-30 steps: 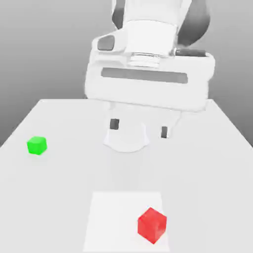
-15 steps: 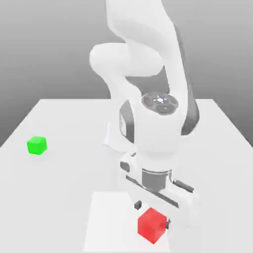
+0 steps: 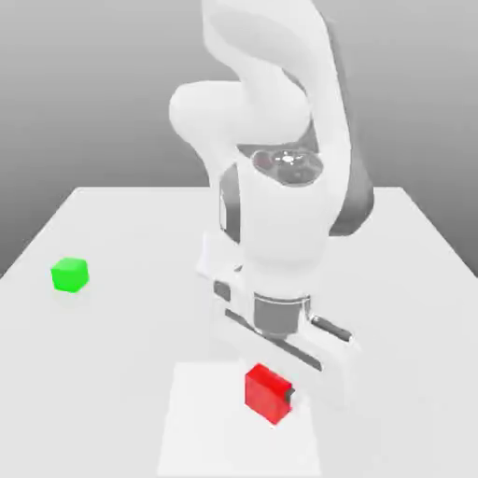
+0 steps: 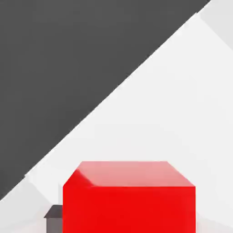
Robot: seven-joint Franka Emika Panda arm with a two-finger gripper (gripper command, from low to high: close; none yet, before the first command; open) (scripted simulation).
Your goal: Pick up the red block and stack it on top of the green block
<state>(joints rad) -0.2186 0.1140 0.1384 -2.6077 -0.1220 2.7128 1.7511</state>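
Observation:
The red block [image 3: 264, 391] hangs just above the table at the front of the exterior view, near the middle. My gripper [image 3: 270, 393] is shut on it, and one dark fingertip [image 3: 291, 398] shows against the side of the cube towards the exterior view's right. In the hand view the red block [image 4: 129, 200] sits close under the camera, with a dark fingertip [image 4: 53, 218] pressed against one side. The green block [image 3: 70, 274] rests alone on the table at the exterior view's far left, well away from the gripper.
The white table [image 3: 112, 373] carries a lighter square patch [image 3: 210, 439] beneath the red block. The arm's base [image 3: 217, 264] stands at the middle back. In the hand view the table's edge runs diagonally against dark floor [image 4: 68, 54].
The arm came down from high above the table, and its open fingers closed on the red block. The block has since shifted up and towards the exterior view's left.

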